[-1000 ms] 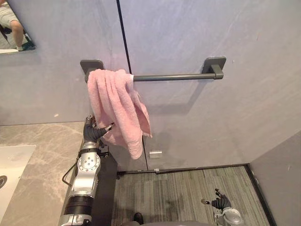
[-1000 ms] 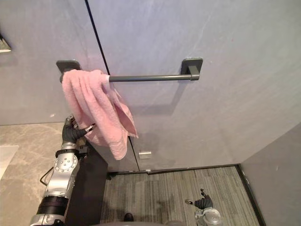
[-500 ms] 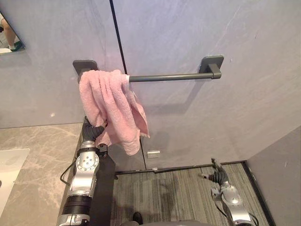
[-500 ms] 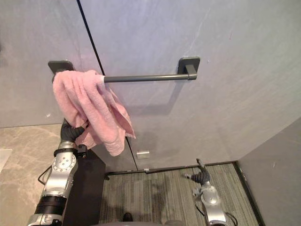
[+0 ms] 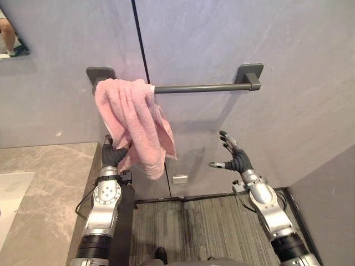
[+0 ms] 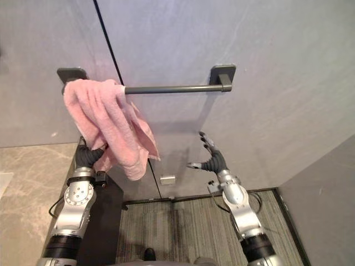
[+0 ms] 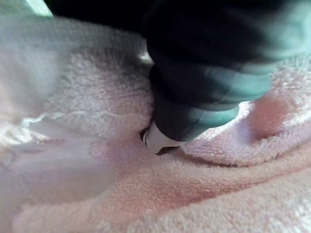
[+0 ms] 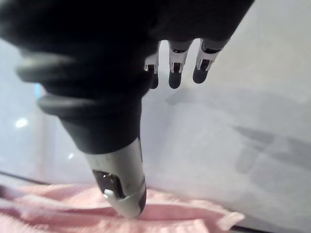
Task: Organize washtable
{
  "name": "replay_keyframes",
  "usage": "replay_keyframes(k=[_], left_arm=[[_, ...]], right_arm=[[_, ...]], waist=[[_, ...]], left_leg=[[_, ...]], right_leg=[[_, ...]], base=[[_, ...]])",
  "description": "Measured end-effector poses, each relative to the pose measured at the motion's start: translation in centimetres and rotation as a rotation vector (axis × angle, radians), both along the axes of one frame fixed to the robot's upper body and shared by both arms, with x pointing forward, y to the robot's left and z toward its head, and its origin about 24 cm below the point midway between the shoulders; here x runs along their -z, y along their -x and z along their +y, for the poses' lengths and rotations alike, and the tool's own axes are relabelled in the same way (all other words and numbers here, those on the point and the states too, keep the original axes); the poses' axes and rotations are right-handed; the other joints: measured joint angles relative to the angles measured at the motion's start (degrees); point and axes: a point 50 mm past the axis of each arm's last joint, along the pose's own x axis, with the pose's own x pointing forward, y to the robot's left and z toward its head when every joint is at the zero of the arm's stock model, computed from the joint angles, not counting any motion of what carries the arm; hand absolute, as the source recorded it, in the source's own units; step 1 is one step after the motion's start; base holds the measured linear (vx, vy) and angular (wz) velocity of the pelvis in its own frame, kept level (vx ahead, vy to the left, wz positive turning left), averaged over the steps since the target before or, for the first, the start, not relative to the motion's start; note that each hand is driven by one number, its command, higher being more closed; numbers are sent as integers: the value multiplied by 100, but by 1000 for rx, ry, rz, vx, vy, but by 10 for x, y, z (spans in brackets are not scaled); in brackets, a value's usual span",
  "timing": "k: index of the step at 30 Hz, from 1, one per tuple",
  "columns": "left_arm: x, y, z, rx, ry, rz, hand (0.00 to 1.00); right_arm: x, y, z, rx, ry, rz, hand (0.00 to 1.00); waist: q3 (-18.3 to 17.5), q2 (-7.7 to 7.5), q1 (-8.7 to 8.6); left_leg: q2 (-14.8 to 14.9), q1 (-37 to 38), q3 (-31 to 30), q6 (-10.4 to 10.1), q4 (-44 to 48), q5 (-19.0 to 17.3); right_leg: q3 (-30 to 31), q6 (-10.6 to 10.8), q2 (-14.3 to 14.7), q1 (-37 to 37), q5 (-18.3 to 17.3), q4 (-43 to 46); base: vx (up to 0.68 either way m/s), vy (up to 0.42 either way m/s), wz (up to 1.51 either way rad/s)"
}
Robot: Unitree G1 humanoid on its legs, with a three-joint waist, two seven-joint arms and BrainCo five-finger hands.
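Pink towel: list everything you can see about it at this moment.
The pink towel is thick terry cloth, bunched and draped in loose folds over the left end of the dark grey towel bar, next to its left mount. It hangs unevenly against the grey wall, its longest corner lowest on the right. The left hand sits in its lower folds from below. The right hand, open, is raised to its right, apart from it.
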Motion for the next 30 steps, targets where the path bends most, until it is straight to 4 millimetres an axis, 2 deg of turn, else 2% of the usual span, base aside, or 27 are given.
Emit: replay_keyframes(k=[3, 7, 12, 19, 23, 30], left_arm=[[1, 0, -2, 3, 7, 1, 100], [2, 0, -8, 27, 6, 5, 100], [2, 0, -10, 36, 7, -3, 100], [-2, -4, -14, 39, 24, -22, 100], [-8, -8, -19, 56, 25, -43, 100], [-11, -9, -20, 58, 46, -67, 100]], right_arm=[[-14, -7, 16, -80, -22, -39, 0], [-23, -12, 23, -113, -66, -58, 0], [-36, -18, 38, -170, -71, -94, 0], [-53, -37, 43, -159, -59, -135, 0], [-60, -40, 49, -165, -53, -157, 0], [-61, -51, 56, -160, -45, -141, 0]], waist=[[0, 0, 44], [0, 0, 149], [0, 0, 157], [-3, -5, 194], [-6, -10, 295], [-30, -48, 322]], left_leg=[[4, -15, -98, -3, 0, 22], [2, -27, -183, -8, -1, 53], [10, -147, -332, -11, -6, 152], [28, -244, -489, -28, -10, 259], [88, -338, -514, -54, -35, 312], [193, -419, -617, -127, -39, 380]], right_leg=[[-68, -4, 10, 35, -3, 0], [-144, -10, 12, 67, -6, -2], [-270, -12, 28, 13, -7, 18], [-404, -20, 56, -34, -2, 80], [-435, -68, 117, -119, 33, 90], [-515, -119, 230, -151, 64, 87]], base=[[-22, -36, 16], [-35, -26, 13], [-55, -23, 15], [-50, -19, 12], [-57, -26, 5], [-33, -34, 5]])
